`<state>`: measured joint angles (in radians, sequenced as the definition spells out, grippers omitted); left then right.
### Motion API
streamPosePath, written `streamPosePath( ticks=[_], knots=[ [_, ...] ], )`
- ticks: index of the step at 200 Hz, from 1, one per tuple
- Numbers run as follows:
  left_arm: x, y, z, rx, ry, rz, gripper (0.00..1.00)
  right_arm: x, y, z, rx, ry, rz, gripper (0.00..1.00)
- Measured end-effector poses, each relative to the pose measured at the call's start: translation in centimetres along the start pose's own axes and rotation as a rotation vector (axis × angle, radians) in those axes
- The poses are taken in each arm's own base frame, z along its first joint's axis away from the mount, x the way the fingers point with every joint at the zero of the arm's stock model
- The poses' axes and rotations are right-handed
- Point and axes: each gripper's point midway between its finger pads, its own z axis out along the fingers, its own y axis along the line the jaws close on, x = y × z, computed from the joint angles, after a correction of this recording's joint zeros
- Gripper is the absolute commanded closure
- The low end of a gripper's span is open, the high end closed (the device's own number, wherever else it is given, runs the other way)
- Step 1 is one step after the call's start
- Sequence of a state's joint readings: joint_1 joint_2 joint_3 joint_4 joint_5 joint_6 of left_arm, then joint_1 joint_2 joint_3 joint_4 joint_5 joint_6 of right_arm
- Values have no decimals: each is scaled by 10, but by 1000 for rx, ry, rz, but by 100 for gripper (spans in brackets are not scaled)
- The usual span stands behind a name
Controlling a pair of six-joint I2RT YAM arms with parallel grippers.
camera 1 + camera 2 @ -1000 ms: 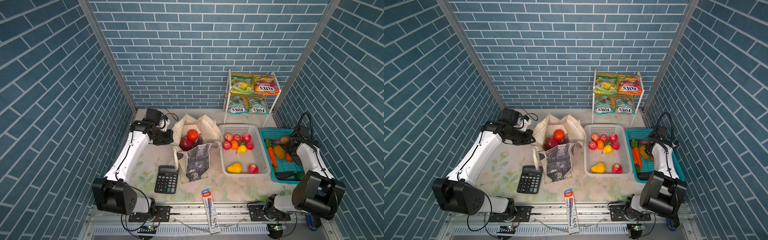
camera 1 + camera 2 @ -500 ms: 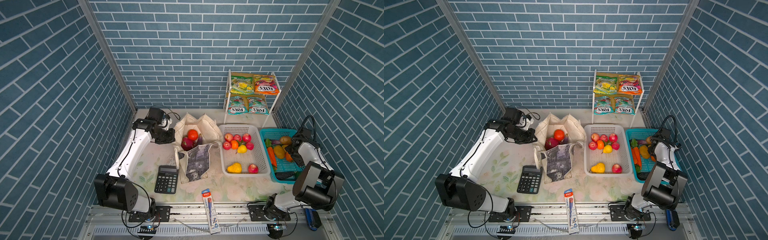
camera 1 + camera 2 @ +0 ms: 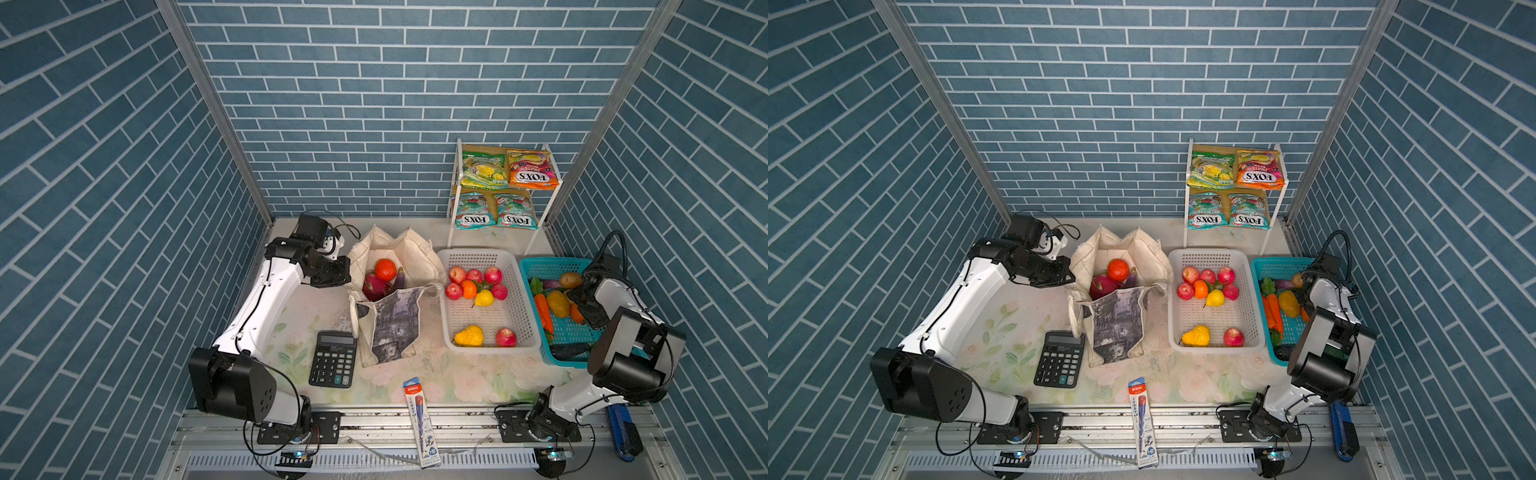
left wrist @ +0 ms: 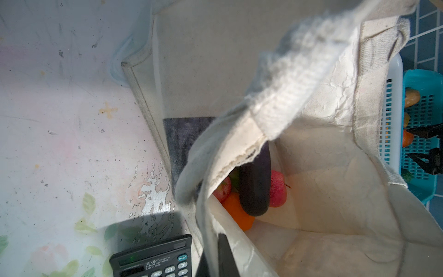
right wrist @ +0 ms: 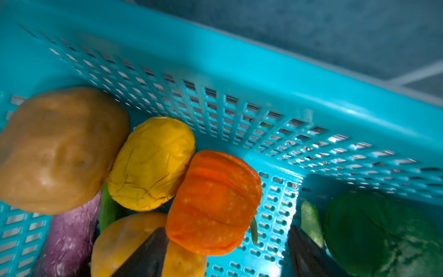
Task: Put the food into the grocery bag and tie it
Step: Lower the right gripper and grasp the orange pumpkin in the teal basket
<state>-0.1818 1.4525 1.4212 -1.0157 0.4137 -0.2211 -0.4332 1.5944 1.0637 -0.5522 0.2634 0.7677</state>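
Observation:
The cream grocery bag (image 3: 395,324) stands open at the table's middle, with an orange (image 3: 385,269), a pink dragon fruit (image 3: 375,286) and a purple eggplant (image 3: 400,276) inside. My left gripper (image 3: 340,274) is at the bag's left rim. In the left wrist view it (image 4: 215,259) is shut on the bag's cream edge, with the eggplant (image 4: 255,182) beyond. My right gripper (image 3: 584,305) is down in the teal basket (image 3: 552,266). It (image 5: 225,259) stands open, with an orange ridged vegetable (image 5: 213,201) just ahead between its fingers. FOX'S packets (image 3: 505,166) lie on the back shelf.
A white basket (image 3: 478,255) of apples, an orange and yellow fruit stands between the bag and the teal basket. A black calculator (image 3: 332,365) lies left of the bag, a blue pencil pack (image 3: 422,419) at the front edge. A brown potato (image 5: 60,148), yellow piece (image 5: 151,163) and greens (image 5: 383,235) crowd the teal basket.
My left gripper has edged right with the bag's rim. The right gripper has shifted a little toward the front over the teal basket's vegetables, its jaws slightly narrower.

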Motion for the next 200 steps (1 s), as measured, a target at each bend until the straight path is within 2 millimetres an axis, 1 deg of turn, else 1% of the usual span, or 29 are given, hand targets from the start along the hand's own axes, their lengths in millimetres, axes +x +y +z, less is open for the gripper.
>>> streamPosePath(
  ticks=[50, 82, 112, 146, 200],
  knots=[
    [0, 0, 0, 0, -1, 0, 100, -4, 6, 6, -4, 4, 16, 19],
    [0, 0, 0, 0, 0, 1, 100, 0, 5, 16, 14, 23, 16, 15],
    [0, 0, 0, 0, 0, 0, 100, 5, 4, 24, 31, 42, 11, 16],
    [0, 0, 0, -1, 1, 0, 100, 6, 4, 27, 33, 46, 12, 23],
    [0, 0, 0, -1, 1, 0, 100, 3, 7, 29, 12, 36, 38, 40]
  ],
)
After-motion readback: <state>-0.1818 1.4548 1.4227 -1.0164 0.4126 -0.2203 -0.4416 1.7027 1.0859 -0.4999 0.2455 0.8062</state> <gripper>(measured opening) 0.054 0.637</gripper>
